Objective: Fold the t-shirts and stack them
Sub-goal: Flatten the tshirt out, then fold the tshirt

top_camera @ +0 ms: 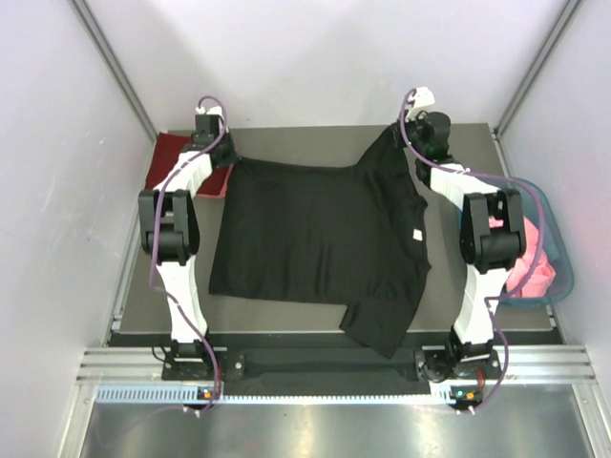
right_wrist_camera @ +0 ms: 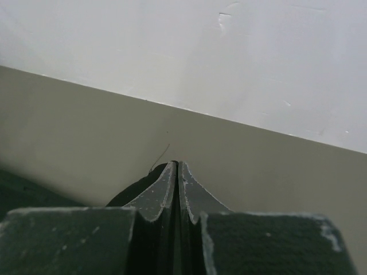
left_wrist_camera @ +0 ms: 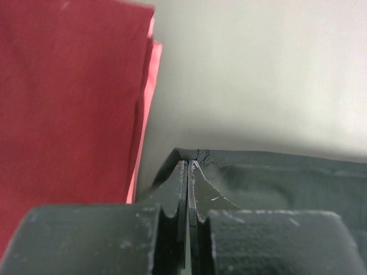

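A large black t-shirt (top_camera: 320,234) lies spread on the table, neck to the right. My left gripper (top_camera: 218,145) is shut on its far left corner (left_wrist_camera: 198,153). My right gripper (top_camera: 412,129) is shut on its far right sleeve, and black cloth (right_wrist_camera: 135,188) shows at the left of its fingers. A folded dark red t-shirt (top_camera: 181,162) lies at the far left, partly under my left arm; it fills the left of the left wrist view (left_wrist_camera: 69,97). Pink t-shirts (top_camera: 530,262) lie in the basket.
A teal plastic basket (top_camera: 563,250) sits on the table at its right edge behind my right arm. White walls close in at the back and sides. The near sleeve of the black t-shirt (top_camera: 382,324) hangs toward the table's front edge.
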